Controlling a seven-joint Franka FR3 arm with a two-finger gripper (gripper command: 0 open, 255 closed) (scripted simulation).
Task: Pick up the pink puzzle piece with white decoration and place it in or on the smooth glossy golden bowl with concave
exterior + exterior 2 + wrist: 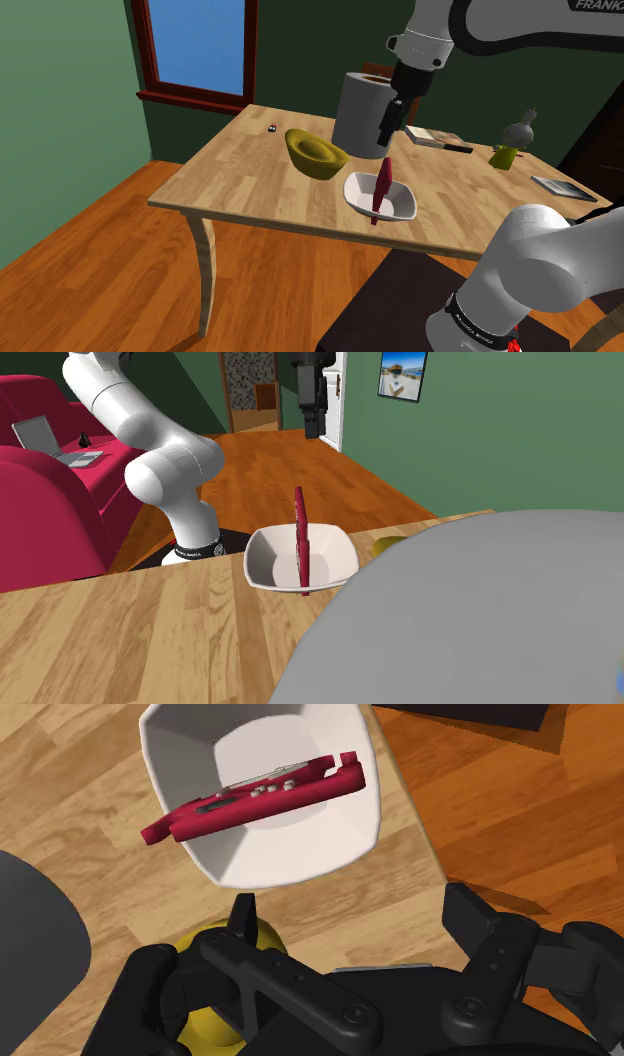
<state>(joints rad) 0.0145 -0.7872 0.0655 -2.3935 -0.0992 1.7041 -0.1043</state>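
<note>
Puzzle piece (382, 190): deep pink-red, pale markings on one face, seen in the wrist view. It stands on edge in the white bowl (380, 197), one end poking out past the rim. Not in the yellow bowl (316, 153), which sits just beside the white one on the desk (250, 180), apart from it.

Jaws: spread wide, nothing between them, hanging above the white bowl and clear of the piece. In the shoulder view they overlap the grey cylinder (362, 110) behind.

Hidden or cut off:
- Second exterior view: the cylinder, close to the camera, blocks the lower right; only a sliver of the yellow bowl shows at its edge.
- Wrist view: the hand's black body covers most of the yellow bowl; a dark curve of the cylinder is cut by the frame edge.
- Small dark object (272, 128) near the desk's far edge, too small to identify.

Around: book (430, 138) behind the cylinder; green item with a grey top (512, 140); flat dark slab (563, 187) near the desk's corner. Window (195, 45) beyond. Red sofa (50, 502) with a laptop (50, 440) behind the arm.
</note>
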